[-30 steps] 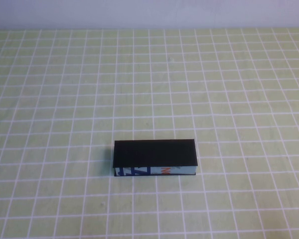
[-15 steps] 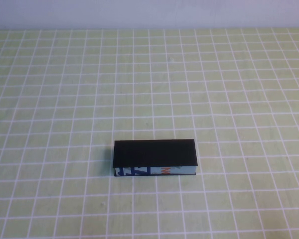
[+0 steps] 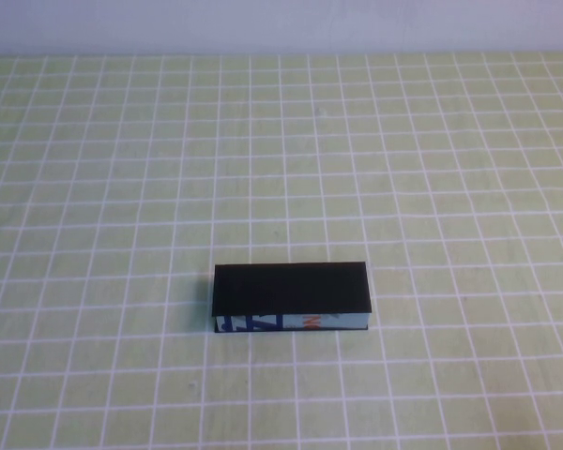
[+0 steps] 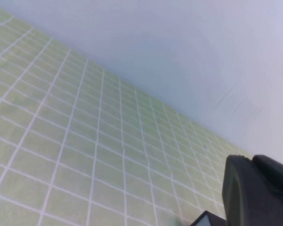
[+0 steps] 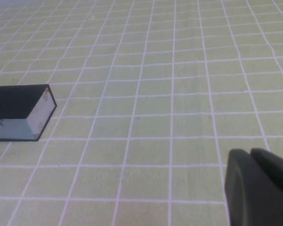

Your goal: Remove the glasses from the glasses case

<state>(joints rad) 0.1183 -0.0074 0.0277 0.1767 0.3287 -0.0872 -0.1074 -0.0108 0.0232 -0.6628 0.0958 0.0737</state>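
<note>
The glasses case [image 3: 292, 296] lies shut on the green checked cloth, a little toward the near edge, with its black lid on top and its light-blue printed side facing me. The glasses are hidden. In the right wrist view one end of the case [image 5: 20, 111] shows well away from my right gripper [image 5: 250, 153], whose fingers are pressed together and empty. My left gripper [image 4: 253, 160] is also shut and empty, with a dark corner with a pale face [image 4: 205, 220] beside it at the picture's edge. Neither gripper appears in the high view.
The green cloth with a white grid [image 3: 403, 169] covers the whole table. A plain pale wall [image 3: 281, 23] runs along the far edge.
</note>
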